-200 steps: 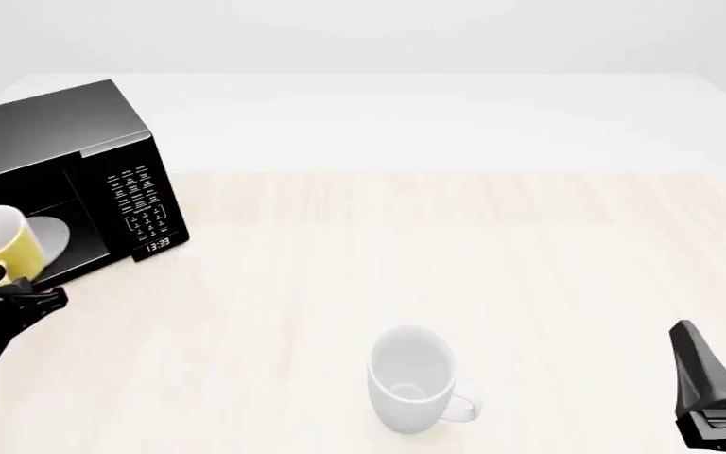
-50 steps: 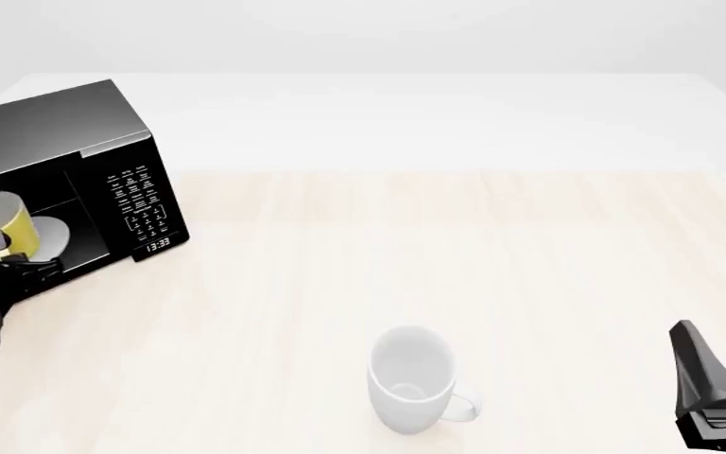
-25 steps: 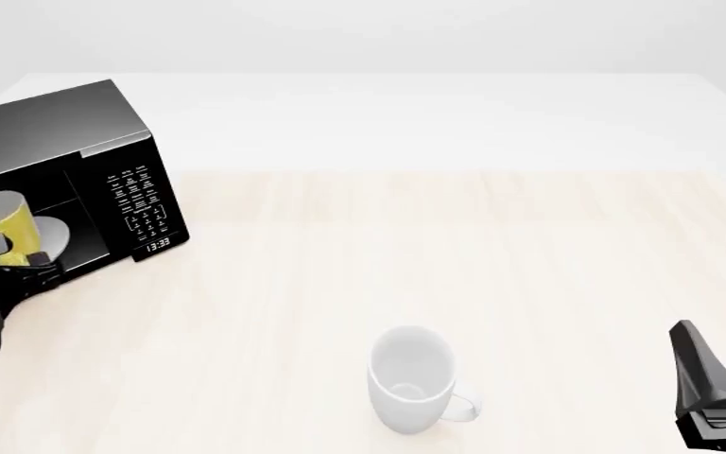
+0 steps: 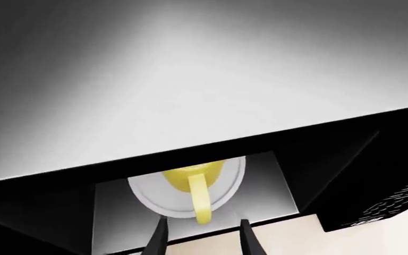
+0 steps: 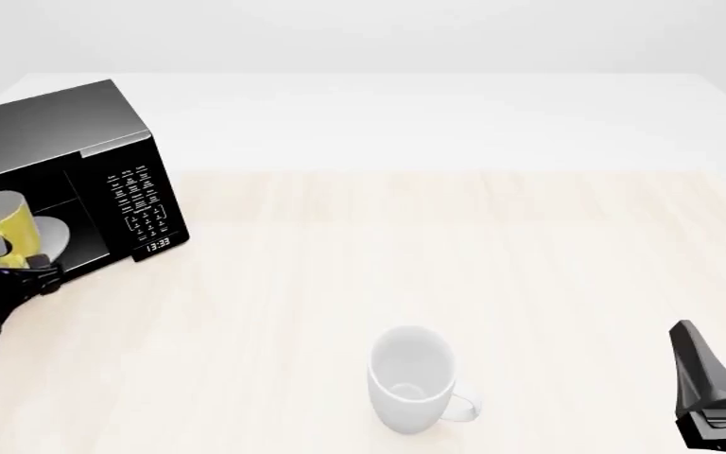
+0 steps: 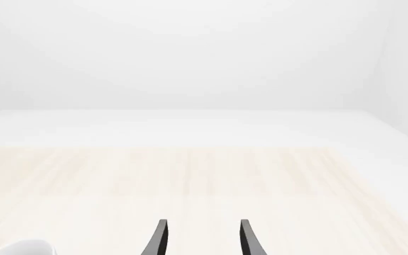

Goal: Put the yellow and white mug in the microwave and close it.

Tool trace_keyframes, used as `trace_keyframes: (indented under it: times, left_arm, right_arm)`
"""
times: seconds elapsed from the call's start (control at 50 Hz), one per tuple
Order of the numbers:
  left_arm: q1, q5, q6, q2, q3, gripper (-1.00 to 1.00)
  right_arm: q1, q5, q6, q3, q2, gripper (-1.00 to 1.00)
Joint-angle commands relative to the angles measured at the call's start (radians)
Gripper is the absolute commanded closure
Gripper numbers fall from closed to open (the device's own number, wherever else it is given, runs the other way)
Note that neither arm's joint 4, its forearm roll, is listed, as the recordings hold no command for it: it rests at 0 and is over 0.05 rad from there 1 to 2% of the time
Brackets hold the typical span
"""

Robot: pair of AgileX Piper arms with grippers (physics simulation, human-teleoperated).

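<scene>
So the yellow and white mug [image 4: 193, 177] sits on the white turntable plate [image 4: 147, 191] inside the open microwave [image 5: 79, 170], and in the left wrist view its loop handle [image 4: 201, 201] sticks straight out toward the camera, ending just short of the gap between the fingers. The left gripper [image 4: 203, 240] is spread and holding nothing, its tips at the microwave's front edge and apart from the mug. The right gripper [image 6: 202, 237] is parted too, low at the near right of the table [image 5: 490, 246], well away from the white mug [image 5: 410, 378].

Front view high, faces forward over table [image 5: 464, 246]; left wrist close on microwave [image 4: 189, 95], shared.
</scene>
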Motion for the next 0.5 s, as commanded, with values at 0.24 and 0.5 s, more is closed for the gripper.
trace_keyframes:
  times: [0.24, 0.5]
  left_arm:
    - [0.018, 0.004, 0.007, -0.038, 0.073, -1.00]
    - [0.024, 0.041, -0.015, -0.073, 0.106, -1.00]
  right_arm:
    - [0.000, 0.000, 0.000, 0.000, 0.000, -1.00]
    - [0.000, 0.000, 0.000, 0.000, 0.000, -1.00]
